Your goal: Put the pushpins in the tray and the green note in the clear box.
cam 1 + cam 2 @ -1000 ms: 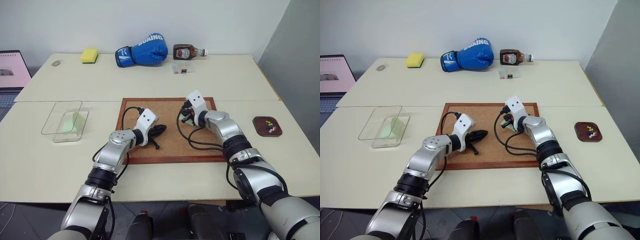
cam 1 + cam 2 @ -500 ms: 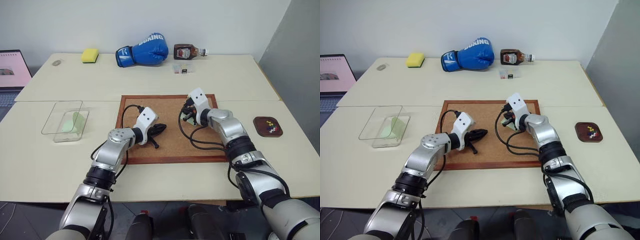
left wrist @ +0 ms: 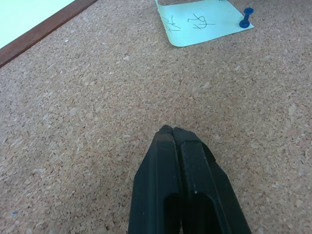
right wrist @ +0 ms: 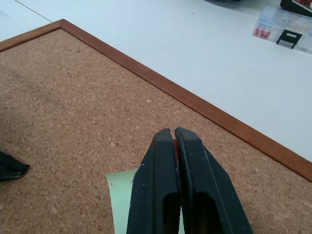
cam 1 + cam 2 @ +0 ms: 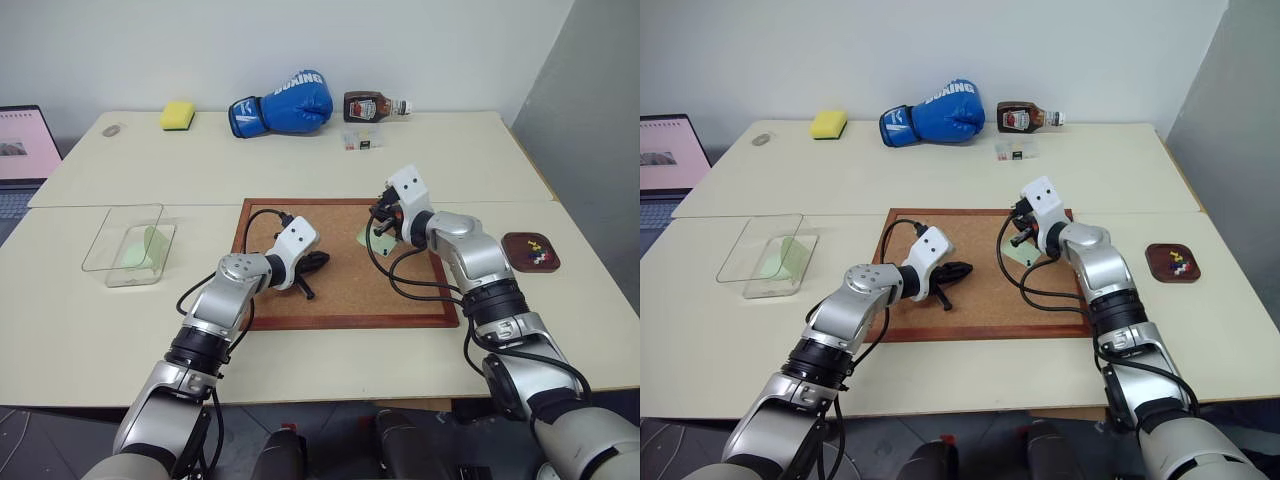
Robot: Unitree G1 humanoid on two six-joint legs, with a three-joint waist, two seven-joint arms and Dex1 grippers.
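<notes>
1. Clear box [image 5: 128, 281] sits far left on the desk [image 5: 300, 160], one pale note [image 5: 140, 247] already inside.
2. Left gripper [image 5: 322, 260] is clenched empty over the cork board [image 5: 340, 290].
3. Green note [image 3: 202, 22] lies flat on the board ahead of it, blue pushpin [image 3: 247, 13] at one corner.
4. Right gripper [image 4: 174, 130] hangs just above the note; fingers pinch a red sliver, likely a red pushpin [image 4: 174, 144].
5. Tray [image 5: 512, 262] with pushpins [image 5: 538, 254] lies well right, nearer the right arm.
</notes>
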